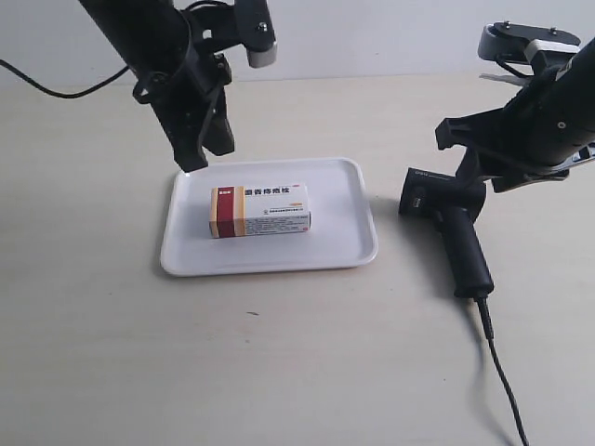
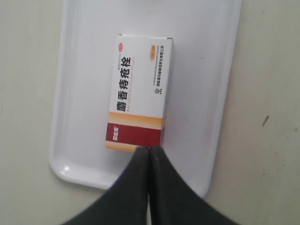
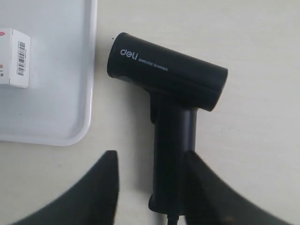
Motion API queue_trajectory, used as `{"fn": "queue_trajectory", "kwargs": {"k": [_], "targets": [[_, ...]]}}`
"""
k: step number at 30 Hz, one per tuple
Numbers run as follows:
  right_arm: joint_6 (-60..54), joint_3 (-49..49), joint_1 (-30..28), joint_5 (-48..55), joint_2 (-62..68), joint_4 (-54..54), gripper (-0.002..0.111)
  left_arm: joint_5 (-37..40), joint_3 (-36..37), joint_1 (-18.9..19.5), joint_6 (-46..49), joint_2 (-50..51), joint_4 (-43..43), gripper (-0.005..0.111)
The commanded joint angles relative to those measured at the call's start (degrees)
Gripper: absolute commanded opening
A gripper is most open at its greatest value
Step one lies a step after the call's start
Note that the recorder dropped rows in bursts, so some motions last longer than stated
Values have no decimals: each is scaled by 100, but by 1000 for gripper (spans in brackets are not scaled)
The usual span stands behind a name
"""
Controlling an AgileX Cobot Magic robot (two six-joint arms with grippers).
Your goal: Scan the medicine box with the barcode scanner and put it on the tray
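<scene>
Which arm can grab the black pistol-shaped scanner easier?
Right, probably: the right gripper is open above the black pistol-shaped barcode scanner; the left gripper is shut above the flat white tray.

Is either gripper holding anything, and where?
Nothing held: left gripper shut, empty above the tray; right gripper open, jaws above the barcode scanner.

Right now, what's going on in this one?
The medicine box lies flat in the tray, so the placing looks done. The left fingers, pressed shut and empty, hover over the tray's edge by the box's red end. The barcode scanner lies on the table beside the tray. The right fingers stand apart above it, not clamped on it.
</scene>
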Motion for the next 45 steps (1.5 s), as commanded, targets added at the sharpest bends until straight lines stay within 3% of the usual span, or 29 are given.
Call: {"fn": "queue_trajectory", "kwargs": {"k": [1, 4, 7, 10, 13, 18, 21, 24, 33, 45], "targets": [[-201, -33, -27, -15, -98, -21, 1, 123, 210, 99, -809, -470, 20, 0], [-202, -33, -27, -34, -302, -21, 0, 119, 488, 133, -1076, -803, 105, 0], [-324, -33, -27, -224, -1135, -21, 0, -24, 998, 133, -1961, -1566, 715, 0], [-371, 21, -27, -424, -2116, -21, 0, -400, 1312, 155, -2700, -2368, 709, 0], [-371, 686, -27, -1365, -3772, -21, 0, -1275, 2028, 144, -2766, -3485, -199, 0], [-371, 1659, -27, -1518, -6278, -21, 0, -2819, 3724, 123, -2737, -5268, -1559, 0], [-306, 1992, -27, -1498, -7512, -31, 0, -3854, 4842, 123, -2762, -6266, -1923, 0], [-306, 2171, -27, -1244, -8218, -217, 0, -4259, 5527, 123, -2762, -6829, -1923, 0], [-64, 2210, -27, -468, -8879, -654, 0, -4490, 6446, 123, -2750, -7461, -1923, 0], [-4, 2210, -27, -301, -8945, -605, 0, -4469, 6539, 123, -2761, -7488, -1923, 0]]}}
